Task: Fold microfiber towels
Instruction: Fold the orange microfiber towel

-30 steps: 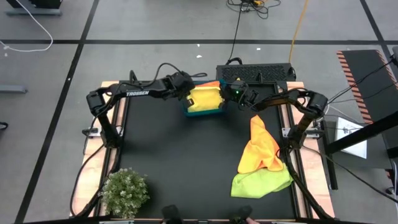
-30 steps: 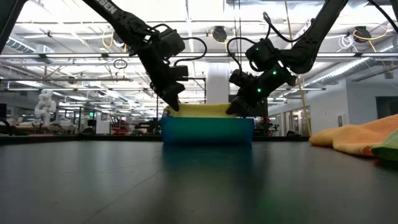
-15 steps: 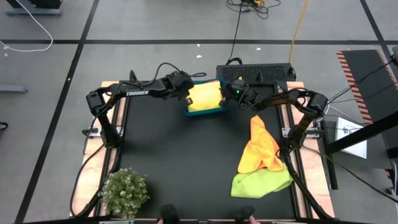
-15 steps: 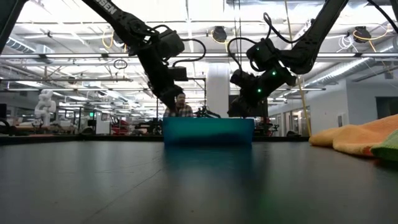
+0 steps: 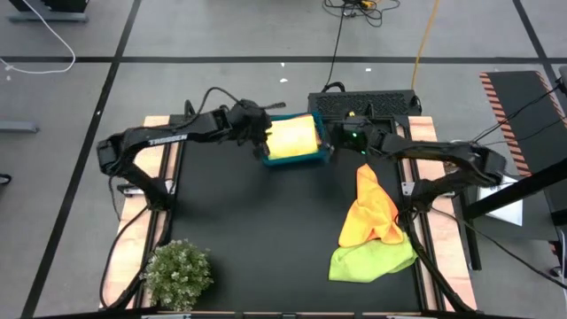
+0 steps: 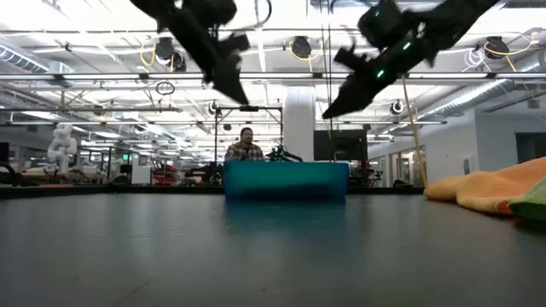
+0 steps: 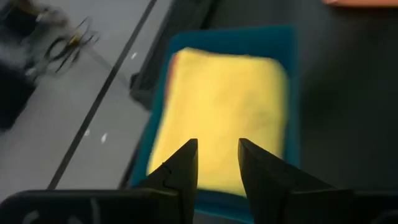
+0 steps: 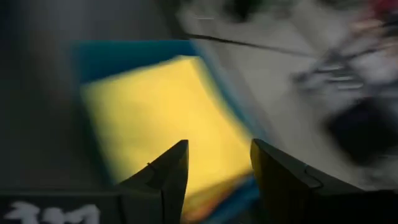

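folded towel (image 5: 291, 138): plain yellow
bin (image 5: 298, 160): teal blue
loose towels (image 5: 370, 213): orange, yellow
lowest towel (image 5: 372, 260): lime green
plant (image 5: 178, 271): pale green
tabletop (image 5: 257, 221): black

yellow towel (image 5: 291, 139) — folded flat (in bin) | orange towel (image 5: 370, 213), lime towel (image 5: 372, 260) — crumpled

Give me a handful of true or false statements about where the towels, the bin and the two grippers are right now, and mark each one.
1. A folded yellow towel lies in the blue bin. True.
2. The left gripper is clamped on that towel. False: its fingers are apart and hold nothing, up above the bin.
3. The right gripper is open and empty. True.
4. The loose orange towel and lime green towel lie on the table's left side. False: they lie on its right side.
5. The small plant stands inside the bin. False: it stands at the table's near left corner.
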`<state>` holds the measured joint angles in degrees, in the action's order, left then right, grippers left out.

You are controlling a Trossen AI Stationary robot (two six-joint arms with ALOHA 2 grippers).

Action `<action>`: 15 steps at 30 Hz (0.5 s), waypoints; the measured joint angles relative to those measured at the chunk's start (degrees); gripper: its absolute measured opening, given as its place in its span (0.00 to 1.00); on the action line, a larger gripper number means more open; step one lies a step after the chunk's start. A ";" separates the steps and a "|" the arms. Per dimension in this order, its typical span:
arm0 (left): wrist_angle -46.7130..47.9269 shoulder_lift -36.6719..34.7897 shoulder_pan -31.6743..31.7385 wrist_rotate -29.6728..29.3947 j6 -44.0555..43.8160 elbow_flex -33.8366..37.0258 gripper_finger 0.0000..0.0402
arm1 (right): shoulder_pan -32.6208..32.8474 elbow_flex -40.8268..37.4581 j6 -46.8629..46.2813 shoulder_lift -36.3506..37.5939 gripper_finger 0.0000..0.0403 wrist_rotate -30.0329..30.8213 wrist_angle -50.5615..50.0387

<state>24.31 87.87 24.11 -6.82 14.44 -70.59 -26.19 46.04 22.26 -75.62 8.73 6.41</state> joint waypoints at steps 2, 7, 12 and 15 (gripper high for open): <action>1.52 -1.72 -3.10 -0.04 -0.81 0.12 0.29 | 1.85 -0.48 -5.02 4.34 0.39 -4.80 -6.40; -6.41 -4.96 -12.52 -1.89 -3.14 7.41 0.29 | 9.27 -7.99 -14.13 13.97 0.36 -7.01 -9.96; -23.03 -6.95 -20.77 -1.87 -7.49 19.58 0.29 | 19.49 -17.81 -26.18 21.42 0.33 -3.19 -9.50; -32.36 -7.34 -24.55 -1.98 -10.17 25.33 0.29 | 27.36 -22.80 -33.84 23.66 0.32 1.26 -8.66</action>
<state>-8.05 80.53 -0.43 -8.80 4.28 -45.25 1.16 23.24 -11.57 -51.96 9.99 -2.25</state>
